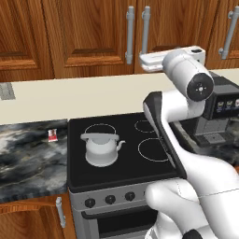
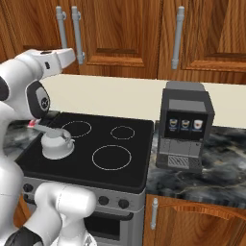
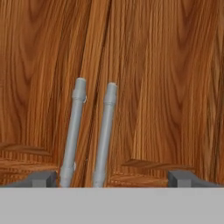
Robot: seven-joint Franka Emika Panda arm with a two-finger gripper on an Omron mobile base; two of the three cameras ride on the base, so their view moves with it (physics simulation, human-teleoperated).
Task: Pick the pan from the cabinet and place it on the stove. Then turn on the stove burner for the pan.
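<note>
Progress is at the very start: both raised-panel doors of the red-brown wooden cabinet [image 1: 100, 32] are closed, so the pan presumably sits hidden inside. The claw [image 3: 112, 177], jaws wide and empty, faces its long grey bar handles [image 3: 105, 135]. The black glass stove [image 2: 91, 149] carries a white kettle [image 1: 100, 148]; opening, fetching, placing and lighting the burner remain.

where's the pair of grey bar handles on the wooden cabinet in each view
Left base view: the two long grey bar handles hang top centre, on the red-brown wooden cabinet.
Right base view: upper left, above the white arm.
Hand view: centre, close up, between the wide-apart fingers.
Shared landmark: the door seam between the two handles.
</note>
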